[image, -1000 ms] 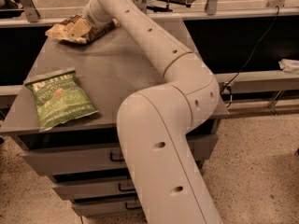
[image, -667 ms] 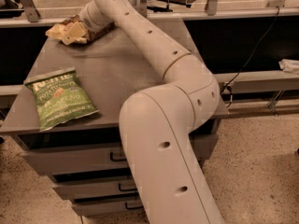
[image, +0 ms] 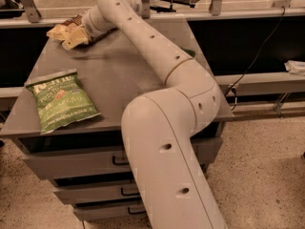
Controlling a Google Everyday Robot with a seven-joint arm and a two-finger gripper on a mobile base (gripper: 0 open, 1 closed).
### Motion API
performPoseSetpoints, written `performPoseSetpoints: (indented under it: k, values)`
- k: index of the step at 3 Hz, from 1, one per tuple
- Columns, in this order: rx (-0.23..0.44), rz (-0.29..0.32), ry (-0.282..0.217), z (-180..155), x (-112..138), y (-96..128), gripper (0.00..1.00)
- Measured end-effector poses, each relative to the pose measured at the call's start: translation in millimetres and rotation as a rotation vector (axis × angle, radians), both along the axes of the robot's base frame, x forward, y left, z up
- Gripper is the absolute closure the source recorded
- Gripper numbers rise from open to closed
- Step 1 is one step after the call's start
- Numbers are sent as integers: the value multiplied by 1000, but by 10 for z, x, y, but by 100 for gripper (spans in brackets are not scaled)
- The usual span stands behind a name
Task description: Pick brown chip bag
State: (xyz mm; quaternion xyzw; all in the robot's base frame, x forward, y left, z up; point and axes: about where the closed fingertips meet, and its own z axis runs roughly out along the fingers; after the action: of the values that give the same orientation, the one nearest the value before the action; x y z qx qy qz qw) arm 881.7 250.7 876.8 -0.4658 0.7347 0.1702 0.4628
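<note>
- Over the last second my gripper (image: 80, 33) has slid a touch toward 9 o'clock at the far end of the cabinet top (image: 116, 78), and the brown chip bag (image: 64, 30) has stayed in place.
- The bag now sits at about 11 o'clock on the top, right against the gripper. The pale piece at its near end is my gripper's finger.
- A dark streak on the surface just toward 5 o'clock of the bag reads to me as its shadow.
- I take this to mean the bag is not yet lifting, so the pick is not finished.
- My wrist and the bag partly hide the gripper, so I cannot tell how far open it is or whether it truly has the bag.
- Count:
  - one brown chip bag
  - one green chip bag (image: 61, 100), flat at about 8 o'clock and well apart from the brown one
  - one arm with one gripper
  - three drawers (image: 71, 162) below the top
  - one black cable (image: 259, 51) at 3 o'clock
</note>
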Motion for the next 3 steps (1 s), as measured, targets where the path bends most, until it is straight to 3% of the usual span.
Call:
performPoseSetpoints:
  k: [1, 3]
  values:
    - [1, -13, 19, -99, 35, 3, 17]
    - [0, -32, 11, -98, 68, -35, 64]
